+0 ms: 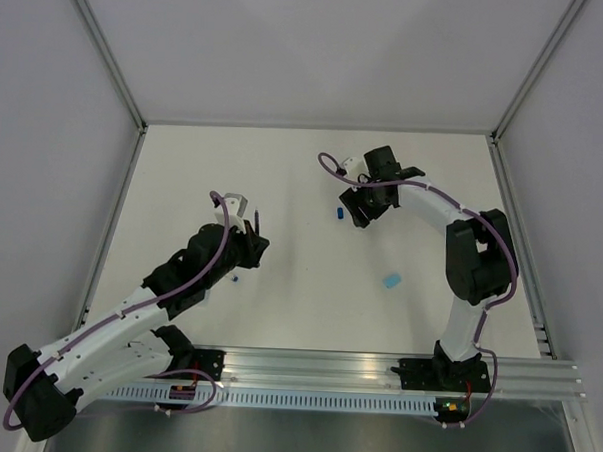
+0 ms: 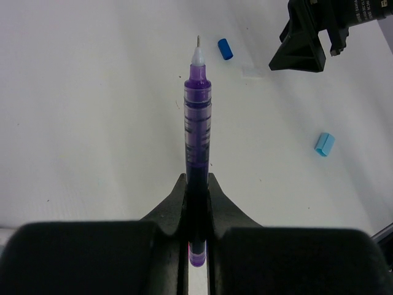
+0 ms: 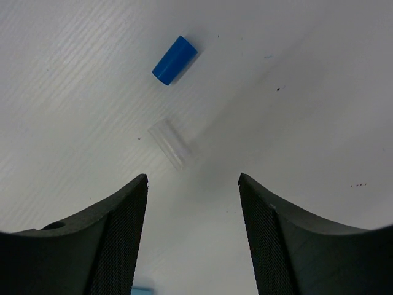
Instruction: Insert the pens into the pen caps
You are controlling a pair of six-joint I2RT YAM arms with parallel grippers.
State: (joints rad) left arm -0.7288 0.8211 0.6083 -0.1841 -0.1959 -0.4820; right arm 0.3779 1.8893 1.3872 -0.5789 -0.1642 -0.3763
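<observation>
From above, the left gripper (image 1: 252,242) sits over the left middle of the white table (image 1: 284,165), and the right gripper (image 1: 358,216) hangs farther back, just beside the dark blue cap (image 1: 339,215). The light blue cap (image 1: 391,281) lies alone nearer the arm bases, well apart from both. The left wrist camera shows the left fingers clamped narrow on the lower barrel of a purple pen (image 2: 198,123), whose fine tip points away towards the dark blue cap. The light blue cap lies off to the right. The right wrist camera shows the right fingers spread wide with nothing between them. A small clear tube (image 3: 170,143) lies on the table just ahead of them, with the dark blue cap a little beyond it.
</observation>
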